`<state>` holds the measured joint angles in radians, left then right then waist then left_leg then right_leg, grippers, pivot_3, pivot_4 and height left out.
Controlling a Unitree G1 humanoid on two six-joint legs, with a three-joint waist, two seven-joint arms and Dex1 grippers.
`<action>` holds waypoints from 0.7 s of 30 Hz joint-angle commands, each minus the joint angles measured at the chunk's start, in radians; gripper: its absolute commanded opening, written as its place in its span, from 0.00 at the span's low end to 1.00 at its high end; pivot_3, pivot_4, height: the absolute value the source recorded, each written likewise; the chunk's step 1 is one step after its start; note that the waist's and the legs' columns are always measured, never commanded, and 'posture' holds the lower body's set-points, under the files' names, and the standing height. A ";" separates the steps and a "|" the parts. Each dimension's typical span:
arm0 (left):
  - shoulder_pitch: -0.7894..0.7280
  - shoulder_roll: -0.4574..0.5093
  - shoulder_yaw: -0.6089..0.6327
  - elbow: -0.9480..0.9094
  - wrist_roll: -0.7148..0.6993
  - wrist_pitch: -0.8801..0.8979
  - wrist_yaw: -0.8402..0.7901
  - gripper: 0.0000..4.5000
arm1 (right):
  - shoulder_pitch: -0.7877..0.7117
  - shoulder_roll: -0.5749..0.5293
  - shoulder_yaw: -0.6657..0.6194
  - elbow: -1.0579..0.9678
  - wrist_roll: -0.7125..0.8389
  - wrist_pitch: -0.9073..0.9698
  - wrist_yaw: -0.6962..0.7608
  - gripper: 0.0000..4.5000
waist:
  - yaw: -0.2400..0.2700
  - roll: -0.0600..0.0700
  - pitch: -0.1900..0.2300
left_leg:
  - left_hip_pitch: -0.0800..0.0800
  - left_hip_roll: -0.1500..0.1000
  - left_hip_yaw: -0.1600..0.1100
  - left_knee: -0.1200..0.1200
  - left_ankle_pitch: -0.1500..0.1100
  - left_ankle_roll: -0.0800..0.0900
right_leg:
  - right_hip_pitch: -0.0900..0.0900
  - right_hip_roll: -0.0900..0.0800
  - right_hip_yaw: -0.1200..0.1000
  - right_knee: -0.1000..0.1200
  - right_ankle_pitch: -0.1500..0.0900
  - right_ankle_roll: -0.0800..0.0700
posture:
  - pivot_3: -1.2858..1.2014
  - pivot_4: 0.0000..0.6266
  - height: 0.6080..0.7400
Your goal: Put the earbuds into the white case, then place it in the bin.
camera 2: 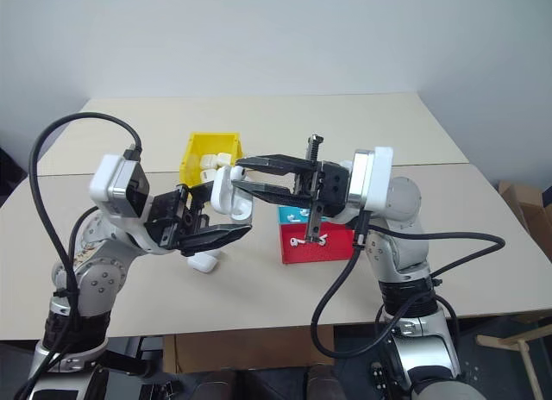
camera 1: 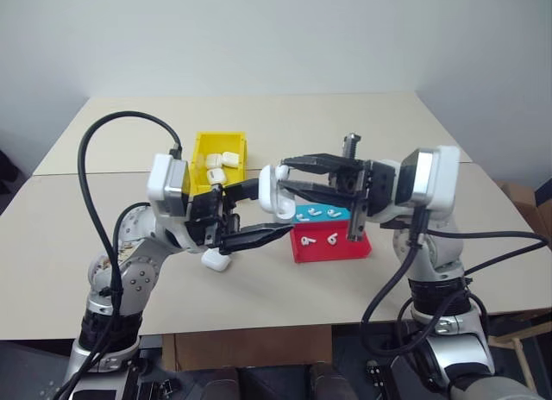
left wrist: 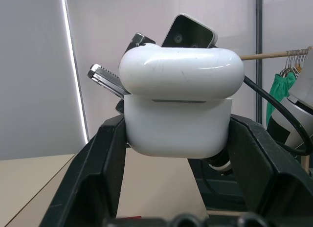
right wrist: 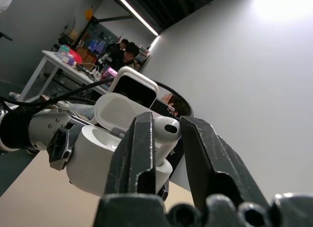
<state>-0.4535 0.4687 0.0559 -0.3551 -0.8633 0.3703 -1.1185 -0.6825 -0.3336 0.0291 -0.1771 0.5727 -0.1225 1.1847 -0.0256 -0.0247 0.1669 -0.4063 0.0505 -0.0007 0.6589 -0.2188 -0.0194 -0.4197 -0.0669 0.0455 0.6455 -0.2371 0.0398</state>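
White case held up between both arms over the table.

From the head view, we see our left gripper (camera 1: 259, 237) closed on the white case (camera 1: 274, 193), lifted above the table (camera 1: 448, 271) with its lid open. Our right gripper (camera 1: 286, 175) reaches in at the case from the other side. A yellow bin (camera 1: 219, 146) behind them has several cases inside, another case (camera 1: 216, 260) lies on the table, and loose earbuds (camera 1: 316, 239) sit in a red and teal tray (camera 1: 332, 249). In the left wrist view, our two fingers (left wrist: 105, 153) clamp the case (left wrist: 178, 131) by its sides. In the right wrist view, our fingers (right wrist: 139, 153) stand slightly apart with an earbud (right wrist: 165, 129) pinched between them, just at the open case (right wrist: 93, 163).
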 commanded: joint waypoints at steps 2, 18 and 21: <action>-0.004 -0.009 0.021 -0.019 -0.007 -0.032 -0.008 0.62 | -0.009 -0.008 -0.002 -0.026 0.007 -0.003 -0.007 0.56 | 0.001 0.000 0.000 | 0.000 0.000 0.000 0.000 0.000 0.000 | 0.000 0.000 0.000 0.000 0.000 0.000 | 0.52 0.24 1.00; 0.172 0.151 0.092 0.087 0.184 -0.256 -0.199 0.62 | -0.088 -0.425 -0.004 -0.042 0.057 0.630 -0.130 0.56 | 0.005 0.001 0.000 | -0.001 0.000 0.001 0.000 0.000 0.000 | -0.001 0.000 0.000 -0.001 0.000 -0.001 | 0.52 0.24 1.00; 0.248 0.196 0.132 0.070 0.169 -0.272 -0.234 0.62 | -0.164 -0.496 0.088 0.003 -0.028 0.703 -0.096 0.56 | 0.000 0.001 0.001 | 0.000 0.001 0.002 -0.001 0.000 0.000 | -0.002 0.000 0.001 -0.001 -0.001 -0.003 | 0.52 0.24 1.00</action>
<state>-0.2213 0.6481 0.1471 -0.2522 -0.6784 0.1249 -1.3317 -0.8142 -0.8135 0.0819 -0.1752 0.5860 0.5425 1.0710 -0.0252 -0.0239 0.1674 -0.4062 0.0520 0.0011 0.6578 -0.2189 -0.0192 -0.4218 -0.0663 0.0463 0.6447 -0.2378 0.0364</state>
